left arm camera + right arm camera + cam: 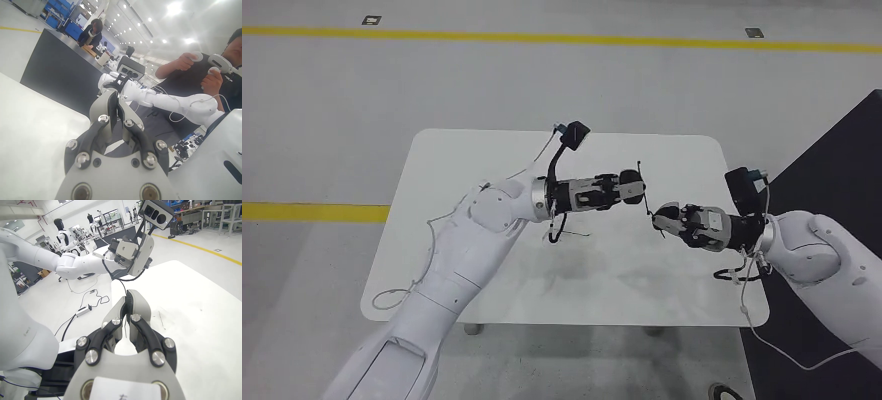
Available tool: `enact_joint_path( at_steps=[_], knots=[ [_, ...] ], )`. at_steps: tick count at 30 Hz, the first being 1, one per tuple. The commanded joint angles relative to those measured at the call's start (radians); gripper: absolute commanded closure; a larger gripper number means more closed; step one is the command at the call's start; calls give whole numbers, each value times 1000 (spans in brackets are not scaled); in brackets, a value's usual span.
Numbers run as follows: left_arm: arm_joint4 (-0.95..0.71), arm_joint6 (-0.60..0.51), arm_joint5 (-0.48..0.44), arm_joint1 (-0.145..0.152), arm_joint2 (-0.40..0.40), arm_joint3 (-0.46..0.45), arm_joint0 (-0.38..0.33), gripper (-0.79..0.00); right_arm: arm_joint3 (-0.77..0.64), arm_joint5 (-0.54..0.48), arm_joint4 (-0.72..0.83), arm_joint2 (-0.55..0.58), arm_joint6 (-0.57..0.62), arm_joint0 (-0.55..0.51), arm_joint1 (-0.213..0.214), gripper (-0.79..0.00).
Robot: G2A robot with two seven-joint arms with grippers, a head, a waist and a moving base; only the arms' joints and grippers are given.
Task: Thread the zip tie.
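A thin black zip tie (640,168) hangs in the air above the white table (492,180), held between both grippers. My left gripper (637,187) is shut on one part of it, and a short end sticks out past its fingers. In the left wrist view the left gripper (115,96) has its black pads pressed together. My right gripper (657,217) sits just beside and slightly nearer the table's front. In the right wrist view the right gripper (127,294) is shut on the zip tie (124,287). The strand runs from its fingertips up toward the left wrist, and a tail hangs between the fingers.
A second thin black zip tie (161,321) lies loose on the table (189,294). A black counter (842,150) stands along the table's right side, close behind the right arm. The table's far edge is mostly open, but the left arm reaches over its left half.
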Motion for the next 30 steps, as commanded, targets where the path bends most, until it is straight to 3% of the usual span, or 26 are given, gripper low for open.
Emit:
enact_joint_path(
  at_steps=[1,11,19,30],
  knots=[
    [1,3,-6,1,-2,-6,4,0,4,0,25,0,21,3,0,0],
    [85,59,-98,11,-31,-35,20,0,24,0,156,-8,126,21,-7,0],
    [112,56,-40,11,-9,-39,20,0,25,0,192,4,177,26,-15,0],
    [80,62,-74,18,-20,-50,22,0,43,0,220,22,207,14,-27,0]
  ],
)
